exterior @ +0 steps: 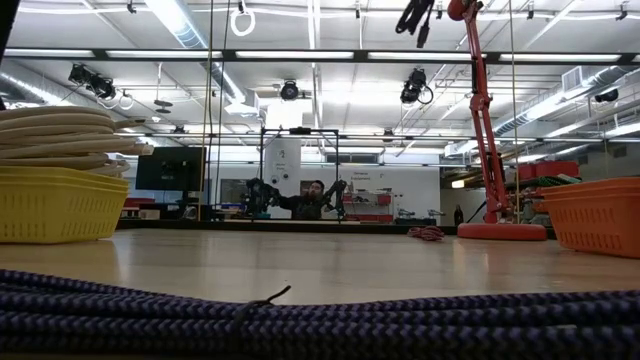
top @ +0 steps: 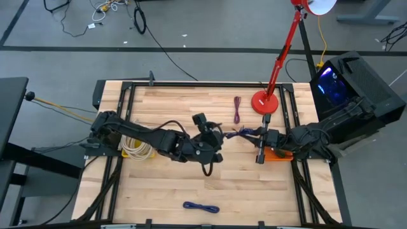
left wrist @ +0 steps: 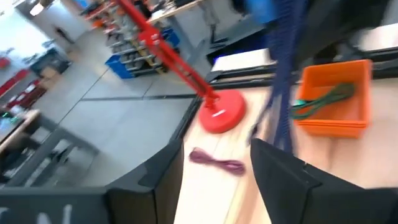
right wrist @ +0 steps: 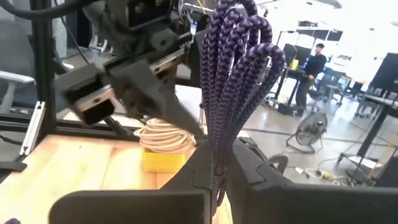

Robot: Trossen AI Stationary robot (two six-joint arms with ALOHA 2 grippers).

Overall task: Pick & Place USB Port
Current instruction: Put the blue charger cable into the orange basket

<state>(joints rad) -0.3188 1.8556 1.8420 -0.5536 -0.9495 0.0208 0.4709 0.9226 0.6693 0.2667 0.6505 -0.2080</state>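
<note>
From above, we see the wooden table (top: 210, 184) with both arms meeting near the middle. The left claw (top: 218, 137) and the right claw (top: 259, 135) are close together, and a purple cable (top: 240, 133) runs between them. A red lamp (top: 265, 102) stands near the far edge, with a small dark red cable (top: 237, 109) beside it. A yellow basket (top: 136, 150) sits on the left and an orange bin (top: 280, 154) on the right. A blue cable (top: 201, 207) lies near the front edge.

From table height, we see a dark braided cable (exterior: 320, 310) lying close up.

In the left wrist view, the left claw's fingers (left wrist: 286, 180) stand wide apart, and the purple cable (left wrist: 283, 74) hangs beyond the right-hand finger.

In the right wrist view, the right claw (right wrist: 214, 177) pinches the looped purple cable (right wrist: 233, 74) tight.
</note>
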